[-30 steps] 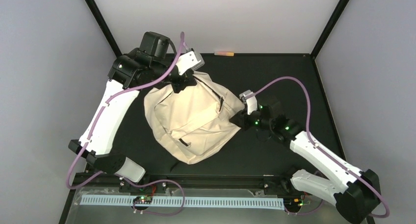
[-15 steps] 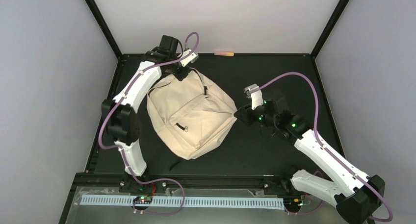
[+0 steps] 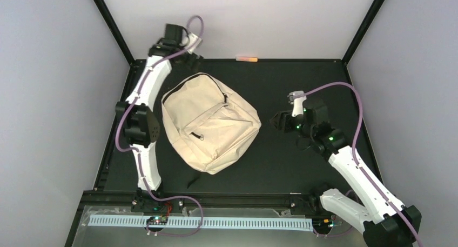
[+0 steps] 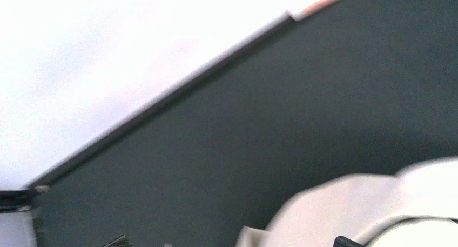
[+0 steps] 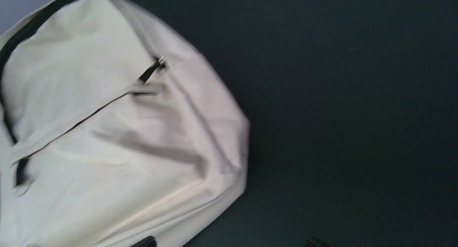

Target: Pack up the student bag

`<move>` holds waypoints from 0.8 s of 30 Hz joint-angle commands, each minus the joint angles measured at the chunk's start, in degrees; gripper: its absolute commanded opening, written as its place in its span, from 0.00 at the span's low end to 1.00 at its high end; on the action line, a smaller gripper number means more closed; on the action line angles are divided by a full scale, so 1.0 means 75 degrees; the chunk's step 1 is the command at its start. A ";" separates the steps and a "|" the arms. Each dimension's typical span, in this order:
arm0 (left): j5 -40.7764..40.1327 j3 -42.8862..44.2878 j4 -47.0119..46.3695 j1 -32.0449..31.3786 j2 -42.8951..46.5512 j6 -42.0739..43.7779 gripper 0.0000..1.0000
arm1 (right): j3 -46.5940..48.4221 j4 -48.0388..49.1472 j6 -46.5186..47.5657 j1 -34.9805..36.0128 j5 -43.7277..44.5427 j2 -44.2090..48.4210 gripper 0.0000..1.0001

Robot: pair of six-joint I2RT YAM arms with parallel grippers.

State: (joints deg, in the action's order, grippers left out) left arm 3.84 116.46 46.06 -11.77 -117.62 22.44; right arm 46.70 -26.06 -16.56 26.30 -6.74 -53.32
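A black table [image 3: 313,79] is carrying the student bag [image 3: 209,122], a cream backpack lying flat left of centre with its dark zippers facing up. The left gripper [image 3: 194,59] is hovering at the far left corner, just beyond the bag's top, its jaws spread wide and gripping nothing. The right gripper [image 3: 276,121] is hanging just right of the bag without touching it, jaws parted and empty.

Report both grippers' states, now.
Left gripper: open, holding nothing, apart from the student bag.
Right gripper: open, holding nothing.
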 commanded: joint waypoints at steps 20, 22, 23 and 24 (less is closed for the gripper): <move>0.0869 -0.6812 -0.4098 0.3866 0.4313 -0.1791 0.99 | -0.1668 0.3320 -0.1355 -0.4433 0.1703 0.0611 1.00; 0.1399 -0.8164 -0.5294 0.3861 0.4942 -0.2103 0.99 | -0.1861 0.3505 -0.1409 -0.4431 0.2087 0.0583 1.00; 0.1730 -0.8842 -0.6114 0.3846 0.5206 -0.2214 0.99 | -0.2017 0.3699 -0.1455 -0.4433 0.2284 0.0572 1.00; 0.1984 -0.9438 -0.6748 0.3837 0.5448 -0.2335 0.99 | -0.2220 0.3991 -0.1492 -0.4435 0.2486 0.0570 1.00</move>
State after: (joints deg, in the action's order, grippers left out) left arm 11.79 57.04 19.55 17.15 -84.53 10.09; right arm 33.32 -4.43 -25.36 -6.59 2.76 -49.06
